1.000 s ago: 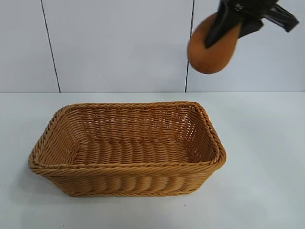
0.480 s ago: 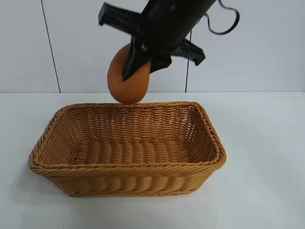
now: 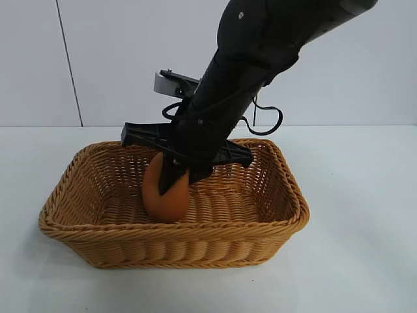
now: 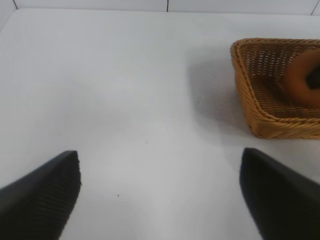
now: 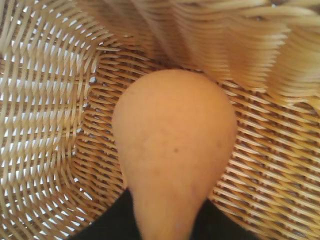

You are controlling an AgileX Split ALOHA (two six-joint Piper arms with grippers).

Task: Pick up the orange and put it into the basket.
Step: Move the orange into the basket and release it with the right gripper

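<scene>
The right gripper [image 3: 174, 177], reaching steeply down from the upper right, is clamped on the narrow neck of the orange [image 3: 165, 195], holding it inside the wicker basket [image 3: 195, 244], left of centre. The left gripper [image 4: 160, 192] hangs spread wide over bare table [image 4: 125, 100], left of the basket

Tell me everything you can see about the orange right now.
The orange is a dull orange-brown fruit with matte skin, pear-shaped: a round bulb narrowing to a neck. It hangs bulb-down inside the basket, toward its left half, low near the woven floor; whether it touches the floor cannot be told. The right tool is shut on its neck, dark fingers running down its upper side. The stem is hidden.
</scene>
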